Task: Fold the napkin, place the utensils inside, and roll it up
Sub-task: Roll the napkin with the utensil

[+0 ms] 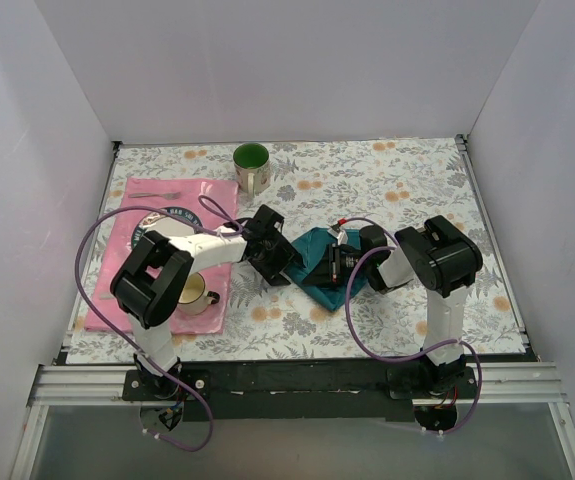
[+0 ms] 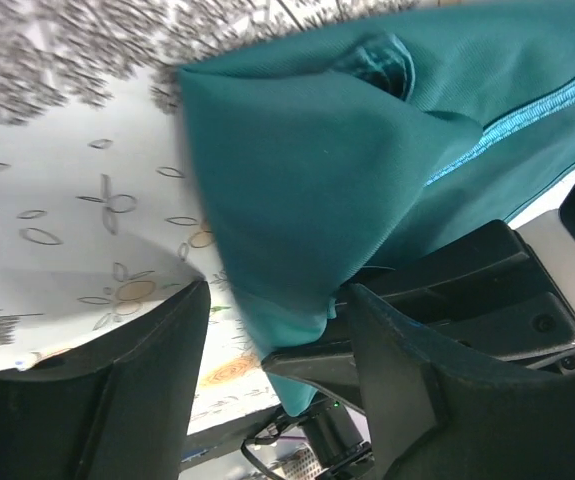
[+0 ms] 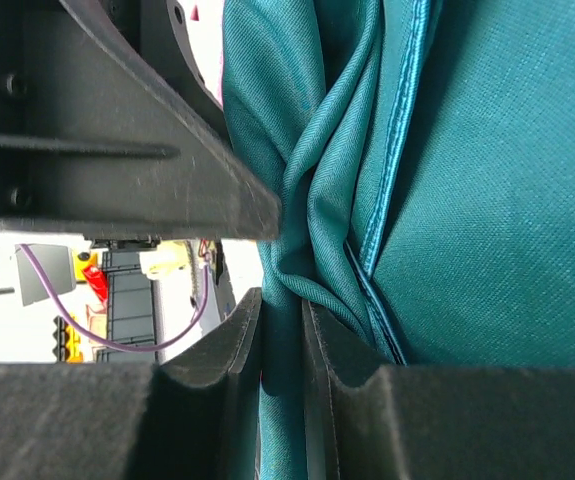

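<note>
The dark teal napkin [image 1: 317, 268] lies bunched on the floral table between my two grippers. My right gripper [image 1: 335, 265] is shut on a fold of the napkin [image 3: 312, 200]; in the right wrist view its jaws [image 3: 280, 300] pinch the cloth tightly. My left gripper [image 1: 285, 258] is at the napkin's left edge. In the left wrist view its fingers [image 2: 277, 292] stand wide apart, and a corner of the napkin [image 2: 297, 170] hangs between them without being pinched. I cannot make out the utensils in any view.
A pink placemat [image 1: 137, 200] lies at the left, with a white mug [image 1: 195, 292] on its near end and a round plate [image 1: 157, 215] partly under my left arm. A green mug [image 1: 251, 165] stands behind the napkin. White walls enclose the table.
</note>
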Available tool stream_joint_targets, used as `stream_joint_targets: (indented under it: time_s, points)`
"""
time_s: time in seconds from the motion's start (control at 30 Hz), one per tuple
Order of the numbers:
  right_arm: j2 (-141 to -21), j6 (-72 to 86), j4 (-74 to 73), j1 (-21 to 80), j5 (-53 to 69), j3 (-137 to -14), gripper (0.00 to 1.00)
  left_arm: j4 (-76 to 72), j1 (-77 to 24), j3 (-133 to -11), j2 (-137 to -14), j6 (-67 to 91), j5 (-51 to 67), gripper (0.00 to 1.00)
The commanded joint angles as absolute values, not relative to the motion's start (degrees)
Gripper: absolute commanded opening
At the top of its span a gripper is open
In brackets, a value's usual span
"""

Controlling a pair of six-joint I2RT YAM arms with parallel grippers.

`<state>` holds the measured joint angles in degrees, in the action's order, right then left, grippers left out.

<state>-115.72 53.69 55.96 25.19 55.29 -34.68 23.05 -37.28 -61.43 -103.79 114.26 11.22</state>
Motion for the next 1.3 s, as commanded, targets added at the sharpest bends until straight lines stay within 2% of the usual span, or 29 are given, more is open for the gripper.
stream_joint_targets:
  time_s: [0.0,0.03,0.07,0.17,0.27,0.33,0.47,0.6,0.7,0.87,0.93,0.97,1.1,1.23,1.27]
  points:
    - [-117.25,54.23,55.46,25.14,54.05,-33.57,0.01,26.28,-38.93,-60.39,-108.01,118.65,5.10,0.55]
    - [-117.25,53.97,55.11,25.14,54.14,-33.75,0.01,26.19,-39.11,-59.95,-108.19,118.91,4.58,0.54]
    - [-116.81,53.36,54.24,25.22,53.97,-34.01,0.01,25.67,-39.20,-59.16,-108.11,119.26,4.48,0.39]
    - [-114.80,46.26,45.38,25.22,52.39,-36.46,0.01,22.15,-39.20,-55.55,-107.40,119.88,3.96,0.22]
    - [-112.07,35.18,28.52,25.31,48.80,-39.80,0.01,22.24,-39.20,-55.55,-108.02,118.39,2.55,0.16]
    - [-110.66,29.21,15.56,25.57,46.16,-43.93,0.06,22.15,-39.20,-55.55,-108.63,118.21,2.90,0.09]
    - [-106.11,14.10,-3.74,26.89,35.99,-52.11,0.18,21.97,-39.20,-55.72,-108.72,117.51,4.04,0.04]
    - [-99.86,7.49,-15.19,30.58,23.67,-57.82,0.38,22.50,-39.20,-56.42,-107.76,116.89,4.31,0.00]
    - [-94.85,5.28,-18.01,34.97,14.52,-59.59,0.48,23.20,-39.20,-57.48,-107.14,116.63,4.75,0.00]
    - [-89.39,5.71,-13.81,43.76,1.87,-57.05,0.58,24.26,-39.20,-58.45,-106.70,116.89,4.92,0.00]
    - [-89.56,6.50,-11.87,46.83,0.36,-56.87,0.69,24.43,-39.20,-58.71,-106.53,117.24,5.71,0.00]
    - [-90.00,6.59,-11.17,47.89,-4.35,-56.17,0.80,24.52,-39.20,-58.71,-106.52,117.42,5.71,0.00]
    - [-91.58,7.64,-6.42,51.59,-8.96,-53.71,0.74,25.13,-39.11,-59.06,-106.00,118.04,6.15,0.00]
    - [-92.37,7.91,-2.65,54.75,-11.69,-51.07,0.65,25.49,-39.02,-58.98,-105.38,118.30,6.41,0.00]
    - [-92.55,7.91,-2.38,55.19,-12.30,-50.63,0.59,25.40,-38.85,-58.89,-105.29,118.39,6.50,0.00]
